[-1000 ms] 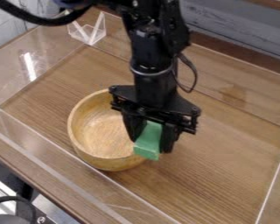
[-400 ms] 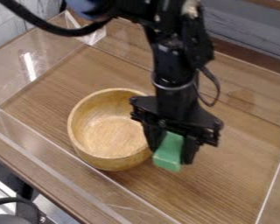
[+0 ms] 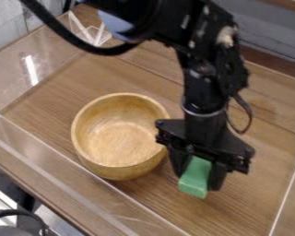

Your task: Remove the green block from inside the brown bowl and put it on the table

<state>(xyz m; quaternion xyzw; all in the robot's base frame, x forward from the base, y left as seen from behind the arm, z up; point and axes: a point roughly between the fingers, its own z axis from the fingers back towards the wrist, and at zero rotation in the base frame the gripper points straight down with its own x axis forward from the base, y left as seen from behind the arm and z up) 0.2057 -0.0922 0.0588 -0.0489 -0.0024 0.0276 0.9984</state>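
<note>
The green block (image 3: 195, 177) hangs upright between the black fingers of my gripper (image 3: 201, 171), which is shut on it and points straight down. It is to the right of the brown bowl (image 3: 113, 135), outside the rim, with its lower end close above the table (image 3: 76, 78); whether it touches the wood I cannot tell. The bowl stands empty on the table at centre left, its pale wooden inside fully in view. The upper part of the block is hidden by the fingers.
Clear acrylic walls (image 3: 15, 124) edge the tabletop on the left, front and right. A clear acrylic bracket (image 3: 93, 33) stands at the back left. The black arm (image 3: 194, 46) reaches in from the top over the middle of the table.
The gripper has carried the green block to the right, from over the bowl's right rim to a spot beside the bowl, and sunk slightly. The bowl has stayed in place.
</note>
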